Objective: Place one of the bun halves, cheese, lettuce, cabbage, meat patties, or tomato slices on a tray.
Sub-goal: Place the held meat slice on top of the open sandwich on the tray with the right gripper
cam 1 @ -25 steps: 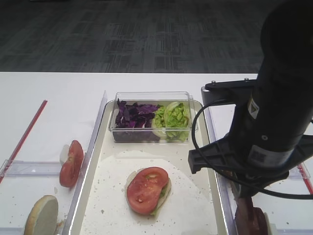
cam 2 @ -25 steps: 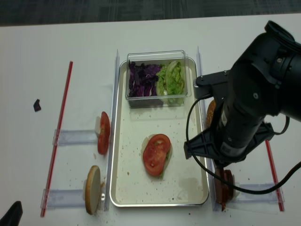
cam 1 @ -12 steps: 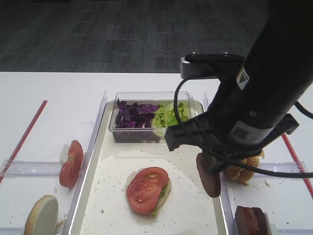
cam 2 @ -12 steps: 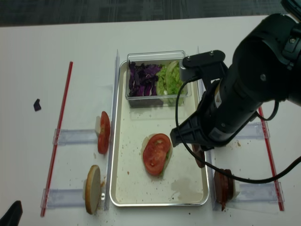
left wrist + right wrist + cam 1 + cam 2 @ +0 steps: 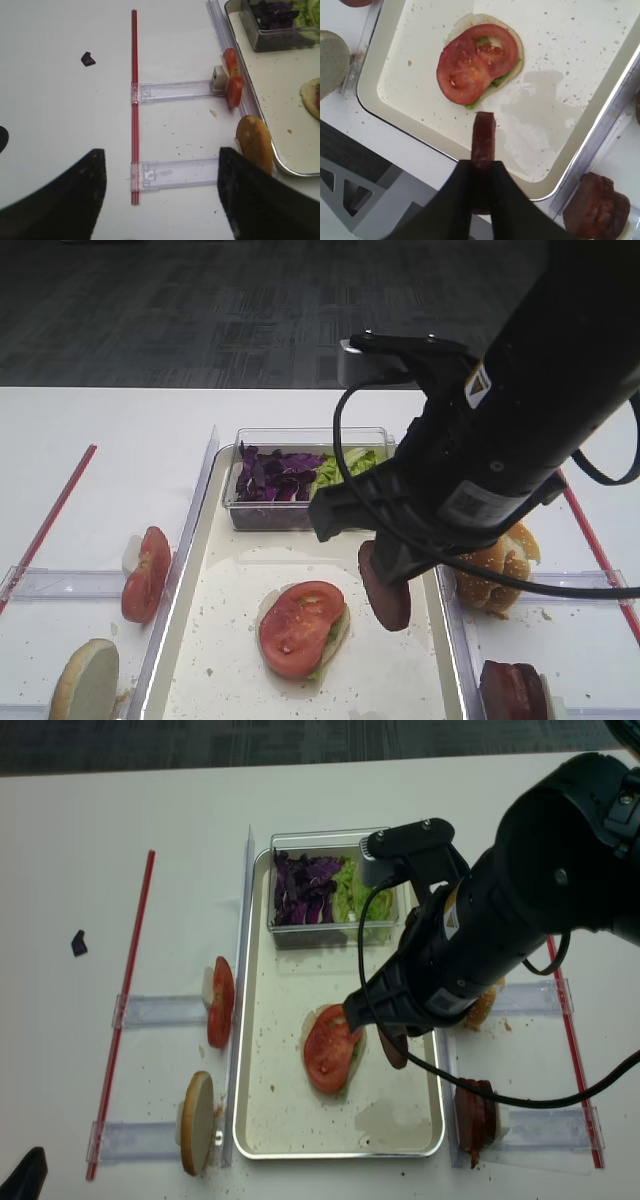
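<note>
Over the tray (image 5: 580, 145), a meat patty (image 5: 484, 134) sits clamped in the right gripper (image 5: 481, 172).

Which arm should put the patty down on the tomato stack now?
Right. The right hand is already shut on a meat patty, held on edge above the tray, just beside the tomato slice. The left hand is open and empty, over the table left of the tray.
</note>
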Robot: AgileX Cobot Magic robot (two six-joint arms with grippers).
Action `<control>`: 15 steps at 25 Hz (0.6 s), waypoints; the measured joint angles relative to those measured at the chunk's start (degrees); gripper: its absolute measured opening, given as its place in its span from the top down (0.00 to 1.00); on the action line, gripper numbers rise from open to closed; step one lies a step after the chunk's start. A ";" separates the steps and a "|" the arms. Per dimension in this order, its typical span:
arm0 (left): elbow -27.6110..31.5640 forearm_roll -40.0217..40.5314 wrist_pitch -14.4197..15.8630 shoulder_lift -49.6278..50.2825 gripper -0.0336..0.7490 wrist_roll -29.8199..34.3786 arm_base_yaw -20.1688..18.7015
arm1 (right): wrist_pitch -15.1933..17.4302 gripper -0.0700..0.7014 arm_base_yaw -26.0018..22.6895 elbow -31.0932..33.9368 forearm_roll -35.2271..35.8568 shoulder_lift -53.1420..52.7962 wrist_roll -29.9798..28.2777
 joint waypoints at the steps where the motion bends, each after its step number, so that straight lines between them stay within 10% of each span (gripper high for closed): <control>1: 0.00 0.00 0.00 0.00 0.40 0.00 0.00 | 0.00 0.75 0.00 0.00 0.34 0.00 -0.43; 15: 0.00 0.09 0.00 0.00 0.40 0.00 0.00 | -3.91 0.75 0.00 0.00 3.07 0.00 -2.67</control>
